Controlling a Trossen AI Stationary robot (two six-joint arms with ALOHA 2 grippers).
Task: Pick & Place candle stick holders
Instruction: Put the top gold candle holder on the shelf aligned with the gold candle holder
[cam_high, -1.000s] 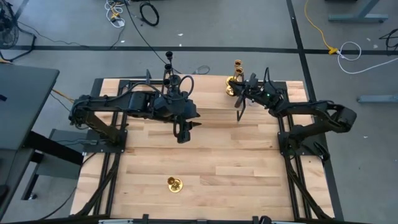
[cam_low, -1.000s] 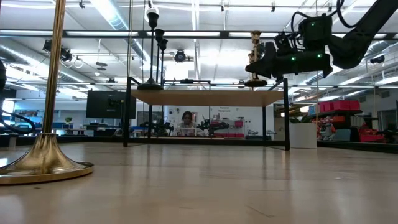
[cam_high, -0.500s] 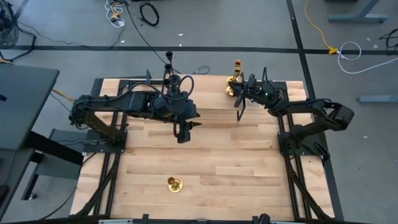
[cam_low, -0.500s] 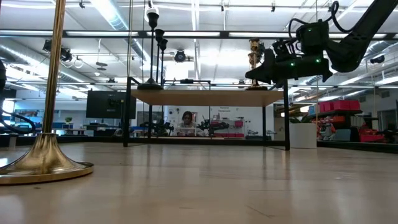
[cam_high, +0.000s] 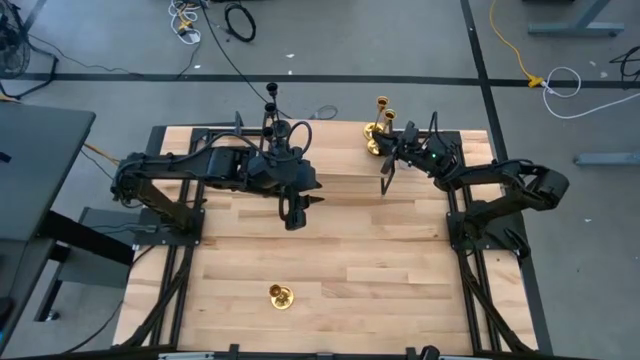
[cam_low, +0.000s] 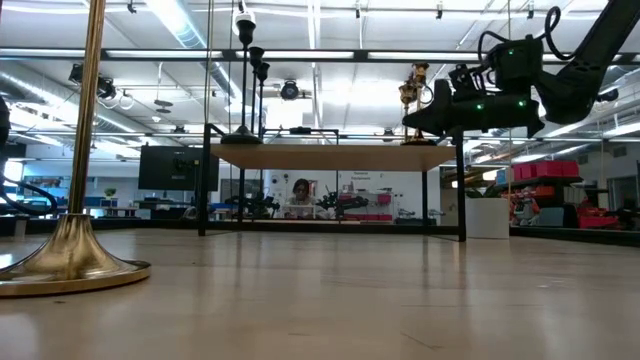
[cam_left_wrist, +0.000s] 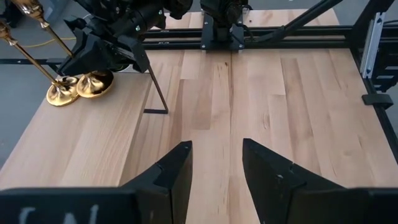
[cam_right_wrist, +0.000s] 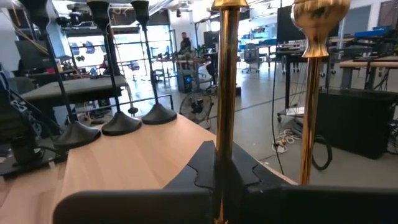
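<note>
A: Since the last second, we see the right claw (cam_high: 393, 146) has carried its gold holder (cam_right_wrist: 225, 93) toward the standing gold holder (cam_high: 379, 128), stem clenched.

B: Now just beside it. We judge release is next. The left claw (cam_left_wrist: 214, 163) hangs parted mid-table (cam_high: 400, 270); one gold holder (cam_high: 280, 296) waits, far from the black holders (cam_right_wrist: 118, 121).

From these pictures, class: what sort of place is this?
Probably a robotics lab or workshop: two dark arms on a wooden table, cables strewn over the grey floor, and an open hall with ceiling lights behind.
</note>
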